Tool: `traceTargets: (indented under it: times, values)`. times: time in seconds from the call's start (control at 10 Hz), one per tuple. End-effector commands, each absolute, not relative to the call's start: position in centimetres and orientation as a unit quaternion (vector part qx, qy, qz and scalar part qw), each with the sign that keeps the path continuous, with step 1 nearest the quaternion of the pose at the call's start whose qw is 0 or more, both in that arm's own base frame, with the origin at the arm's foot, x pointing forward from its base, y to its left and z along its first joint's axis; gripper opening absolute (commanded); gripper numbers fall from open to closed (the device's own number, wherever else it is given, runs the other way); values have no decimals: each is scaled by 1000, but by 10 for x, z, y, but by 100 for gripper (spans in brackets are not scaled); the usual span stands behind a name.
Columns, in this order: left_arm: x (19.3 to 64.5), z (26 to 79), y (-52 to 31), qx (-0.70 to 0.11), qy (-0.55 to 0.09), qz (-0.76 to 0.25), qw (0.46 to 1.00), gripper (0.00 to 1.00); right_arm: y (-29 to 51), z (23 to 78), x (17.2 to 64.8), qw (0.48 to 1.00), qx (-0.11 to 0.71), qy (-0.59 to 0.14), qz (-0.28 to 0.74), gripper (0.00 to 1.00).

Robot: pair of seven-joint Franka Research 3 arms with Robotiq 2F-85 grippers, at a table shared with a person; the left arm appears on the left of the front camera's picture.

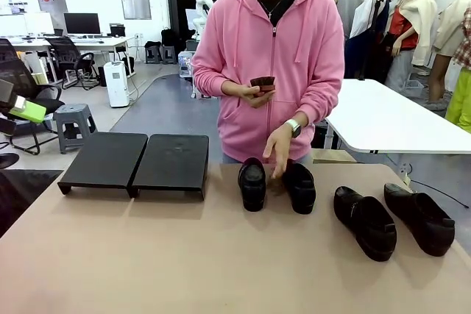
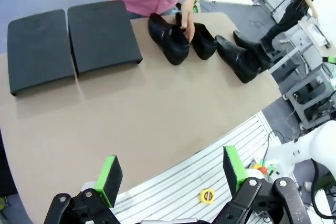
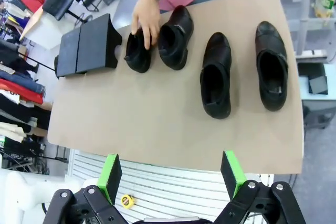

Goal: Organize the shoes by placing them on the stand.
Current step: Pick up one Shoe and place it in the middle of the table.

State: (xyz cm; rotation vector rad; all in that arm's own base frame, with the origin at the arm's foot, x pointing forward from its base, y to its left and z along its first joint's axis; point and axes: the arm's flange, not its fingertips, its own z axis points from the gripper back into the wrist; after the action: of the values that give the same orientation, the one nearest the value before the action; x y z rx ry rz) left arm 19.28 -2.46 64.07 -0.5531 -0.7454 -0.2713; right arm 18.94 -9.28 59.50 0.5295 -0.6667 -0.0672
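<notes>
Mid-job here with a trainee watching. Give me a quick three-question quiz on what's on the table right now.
1. How many shoes lie on the table?
2. True or false: one shoe already sits on the stand.
3. The person's hand is at: A) the two shoes nearest the stand; B) the stand; C) the shoe farthest from the stand.
Key: 1 four; 2 false; 3 A.

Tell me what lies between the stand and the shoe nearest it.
Only bare table lies between the stand and the nearest shoe, plain in the front view. The person's hand is on that shoe's other side.
</notes>
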Motion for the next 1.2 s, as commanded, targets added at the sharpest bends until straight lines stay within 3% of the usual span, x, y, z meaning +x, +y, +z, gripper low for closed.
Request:
traceTargets:
  times: [0.0, 0.3, 0.5, 0.7, 1.1]
  values:
    - [195, 642, -21, -273, -364, -135, 880, 100, -93, 596, 189, 907, 266, -325, -23, 100]
    - [195, 642, -21, -273, -364, -135, 880, 100, -93, 595, 189, 910, 257, -323, -33, 100]
    - [195, 642, -21, -273, -364, -135, 880, 100, -66, 582, 267, 949, 210, -235, -24, 100]
    - [195, 642, -21, -273, -364, -135, 880, 100, -37, 565, 313, 970, 175, -170, 17, 100]
    - [195, 642, -21, -273, -364, -135, 880, 100, -48, 557, 309, 973, 180, -144, -2, 100]
